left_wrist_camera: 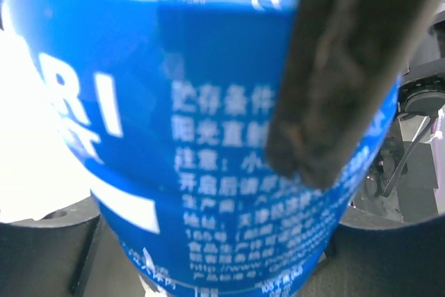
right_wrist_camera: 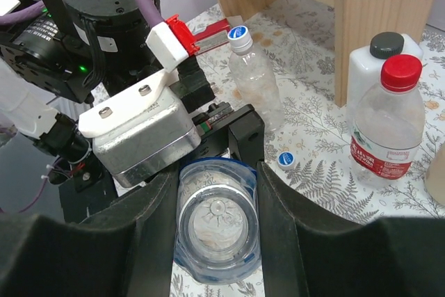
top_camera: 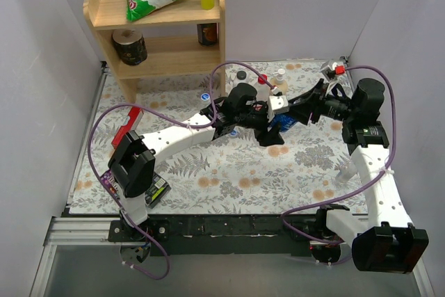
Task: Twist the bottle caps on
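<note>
Blue-labelled bottle (left_wrist_camera: 208, 172) sat pinched by left gripper (top_camera: 273, 130); right gripper (right_wrist_camera: 217, 227) seemingly clamped its base. One needed freeing for the loose blue cap (right_wrist_camera: 286, 159).

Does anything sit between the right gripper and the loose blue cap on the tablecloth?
Nothing lies on the tablecloth between them, but the right gripper is occupied: it clasps the blue-labelled bottle, which the left gripper also holds. The loose blue cap lies close by.
</note>
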`<control>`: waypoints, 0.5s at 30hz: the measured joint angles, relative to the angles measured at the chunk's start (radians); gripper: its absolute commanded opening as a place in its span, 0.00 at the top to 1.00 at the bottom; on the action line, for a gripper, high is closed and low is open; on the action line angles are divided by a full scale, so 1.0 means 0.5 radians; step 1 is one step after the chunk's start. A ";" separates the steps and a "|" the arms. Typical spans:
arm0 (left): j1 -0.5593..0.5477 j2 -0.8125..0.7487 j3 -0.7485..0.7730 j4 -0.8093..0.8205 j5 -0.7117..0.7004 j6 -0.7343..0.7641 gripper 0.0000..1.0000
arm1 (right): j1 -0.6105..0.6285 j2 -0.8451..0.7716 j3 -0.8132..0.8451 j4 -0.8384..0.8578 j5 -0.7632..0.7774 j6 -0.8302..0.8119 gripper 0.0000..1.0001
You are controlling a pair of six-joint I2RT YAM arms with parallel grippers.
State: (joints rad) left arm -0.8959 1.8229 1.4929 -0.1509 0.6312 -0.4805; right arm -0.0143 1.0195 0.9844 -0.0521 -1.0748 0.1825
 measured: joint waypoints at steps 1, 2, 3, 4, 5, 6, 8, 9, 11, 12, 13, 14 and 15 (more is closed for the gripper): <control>0.004 -0.008 -0.012 0.014 0.004 0.000 0.65 | 0.007 0.002 0.008 -0.008 0.002 -0.007 0.30; 0.008 -0.022 -0.030 0.024 0.009 -0.005 0.69 | 0.014 0.007 0.016 -0.014 0.000 -0.009 0.21; 0.014 -0.038 -0.053 0.034 0.011 -0.009 0.70 | 0.021 0.011 0.024 -0.021 -0.005 -0.005 0.14; 0.026 -0.062 -0.086 0.035 0.033 -0.009 0.70 | 0.024 0.022 0.052 -0.034 -0.015 -0.029 0.11; 0.049 -0.091 -0.120 0.027 0.052 -0.011 0.71 | 0.018 0.034 0.089 -0.050 -0.021 -0.029 0.11; 0.075 -0.124 -0.156 0.018 0.058 -0.011 0.72 | 0.005 0.048 0.147 -0.073 -0.018 -0.036 0.11; 0.144 -0.209 -0.254 -0.013 0.065 -0.005 0.74 | 0.003 0.083 0.314 -0.089 -0.005 -0.037 0.10; 0.182 -0.258 -0.313 -0.040 0.070 0.004 0.78 | 0.004 0.093 0.418 -0.084 -0.002 -0.034 0.10; 0.247 -0.371 -0.421 -0.076 0.082 0.018 0.89 | 0.006 0.106 0.564 -0.062 -0.009 -0.034 0.10; 0.298 -0.454 -0.496 -0.110 0.089 0.036 0.95 | 0.007 0.118 0.645 -0.040 -0.021 -0.035 0.10; 0.327 -0.520 -0.546 -0.135 0.093 0.066 0.95 | 0.007 0.135 0.700 -0.020 -0.046 -0.045 0.13; 0.362 -0.630 -0.619 -0.185 0.095 0.116 0.97 | 0.007 0.161 0.736 -0.008 -0.082 -0.060 0.15; 0.378 -0.708 -0.659 -0.229 0.096 0.151 1.00 | 0.008 0.181 0.757 -0.011 -0.109 -0.086 0.17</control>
State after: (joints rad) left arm -0.7071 1.4689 1.1633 -0.2653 0.6792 -0.4049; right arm -0.0105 1.1099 1.3628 -0.0578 -1.1294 0.1394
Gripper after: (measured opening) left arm 0.555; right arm 0.887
